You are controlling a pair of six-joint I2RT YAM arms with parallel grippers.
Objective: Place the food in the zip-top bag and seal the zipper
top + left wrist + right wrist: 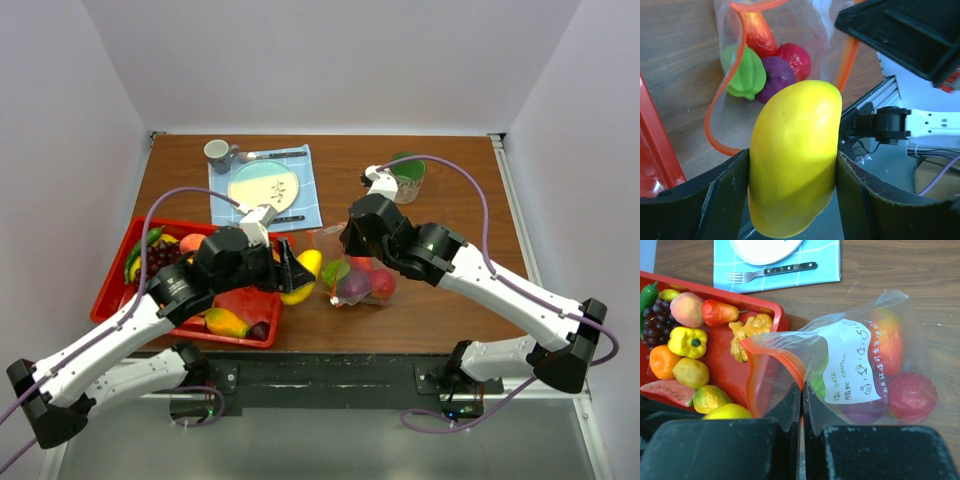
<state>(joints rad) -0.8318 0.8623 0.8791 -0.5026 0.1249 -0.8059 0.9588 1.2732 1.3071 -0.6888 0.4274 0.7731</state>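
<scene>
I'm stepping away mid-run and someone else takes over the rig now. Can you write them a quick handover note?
Left gripper: clamped on a yellow fruit, just short of the bag's mouth.
Right gripper: shut on the zip-top bag at its mouth edge, holding it up.
Done: several pieces lie in the bag.
Left: drop the yellow fruit in, move the remaining food over from the red tray, then seal the zipper, which is open.

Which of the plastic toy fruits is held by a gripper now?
The smooth yellow mango-shaped fruit, held in the left gripper. The others lie in the red rectangular tray or inside the clear plastic bag.
</scene>
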